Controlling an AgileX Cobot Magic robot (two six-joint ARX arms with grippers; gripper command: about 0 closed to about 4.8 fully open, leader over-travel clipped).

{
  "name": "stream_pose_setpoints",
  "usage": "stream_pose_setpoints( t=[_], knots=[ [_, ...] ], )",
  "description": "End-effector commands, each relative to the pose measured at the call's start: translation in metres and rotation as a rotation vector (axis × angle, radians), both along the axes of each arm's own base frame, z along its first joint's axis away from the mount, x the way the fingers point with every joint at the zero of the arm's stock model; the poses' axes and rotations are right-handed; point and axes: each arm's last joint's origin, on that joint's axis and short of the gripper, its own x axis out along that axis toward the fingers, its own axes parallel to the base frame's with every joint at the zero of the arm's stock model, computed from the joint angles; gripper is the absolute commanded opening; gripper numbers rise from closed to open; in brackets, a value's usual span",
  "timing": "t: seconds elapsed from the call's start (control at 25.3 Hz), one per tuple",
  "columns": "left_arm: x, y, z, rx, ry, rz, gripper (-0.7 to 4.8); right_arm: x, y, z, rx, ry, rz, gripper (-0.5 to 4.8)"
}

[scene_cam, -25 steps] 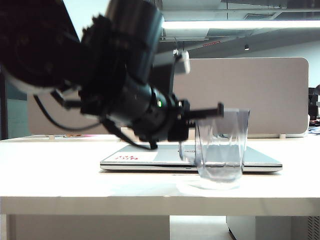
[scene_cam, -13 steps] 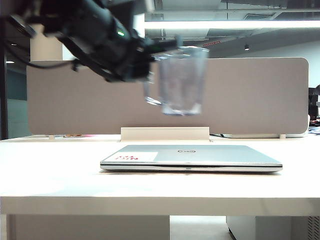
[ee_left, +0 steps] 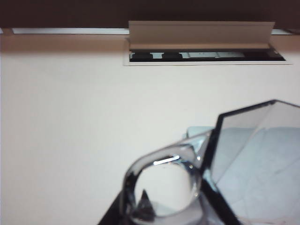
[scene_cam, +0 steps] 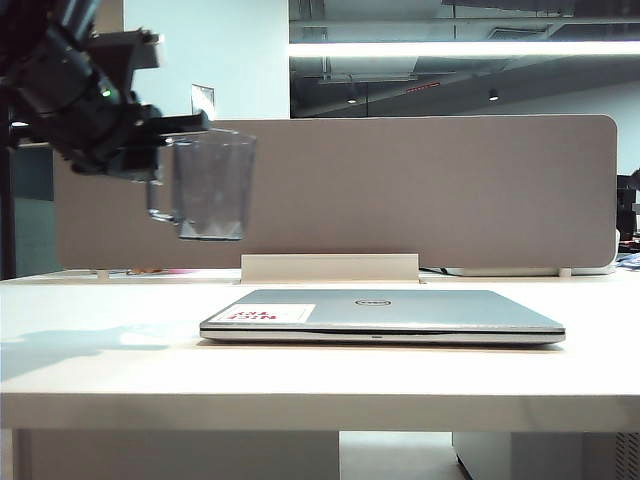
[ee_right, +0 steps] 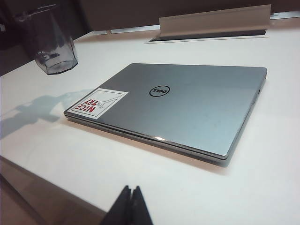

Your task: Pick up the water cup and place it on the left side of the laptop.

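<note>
The water cup (scene_cam: 210, 185), clear and grey-tinted with a side handle, hangs upright in the air above the table, left of the laptop (scene_cam: 400, 310). My left gripper (scene_cam: 172, 128) is shut on the cup's handle. In the left wrist view the water cup (ee_left: 255, 159) and its handle loop (ee_left: 161, 187) fill the near field around the left gripper (ee_left: 187, 208). The closed silver laptop (ee_right: 187, 108) lies flat with a white sticker (ee_right: 96, 104) on its lid. The right wrist view also shows the water cup (ee_right: 49, 44) beyond the laptop. My right gripper (ee_right: 131, 191) is shut and empty, over the table's near edge.
The white table (scene_cam: 100, 350) carries the cup's shadow (scene_cam: 70, 345) left of the laptop. A raised cable-tray flap (scene_cam: 330, 267) stands behind the laptop, in front of a grey partition panel (scene_cam: 450, 180).
My left arm lifted the cup from the table in front of the laptop's right part, then carried it up and leftward. The right gripper stayed still.
</note>
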Motion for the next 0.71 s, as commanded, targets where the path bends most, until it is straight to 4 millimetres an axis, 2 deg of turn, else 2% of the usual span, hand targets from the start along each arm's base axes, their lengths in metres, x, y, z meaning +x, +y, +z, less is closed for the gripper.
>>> stream_pose_setpoints(
  t=[0.04,0.2,0.36,0.71],
  knots=[
    [0.01,0.012,-0.005,-0.013,0.011,-0.01,-0.06,0.0,0.0,0.0,0.0,-0.008,-0.002,-0.01],
    [0.024,0.02,-0.026,-0.002,0.054,0.017,-0.06,0.0,0.0,0.0,0.0,-0.008,-0.001,-0.01],
    [0.035,0.016,-0.044,-0.006,0.045,0.011,-0.06,0.0,0.0,0.0,0.0,-0.008,-0.001,-0.01],
    [0.037,0.016,-0.053,0.043,0.067,0.029,-0.06,0.0,0.0,0.0,-0.001,-0.008,-0.002,-0.01]
  ],
)
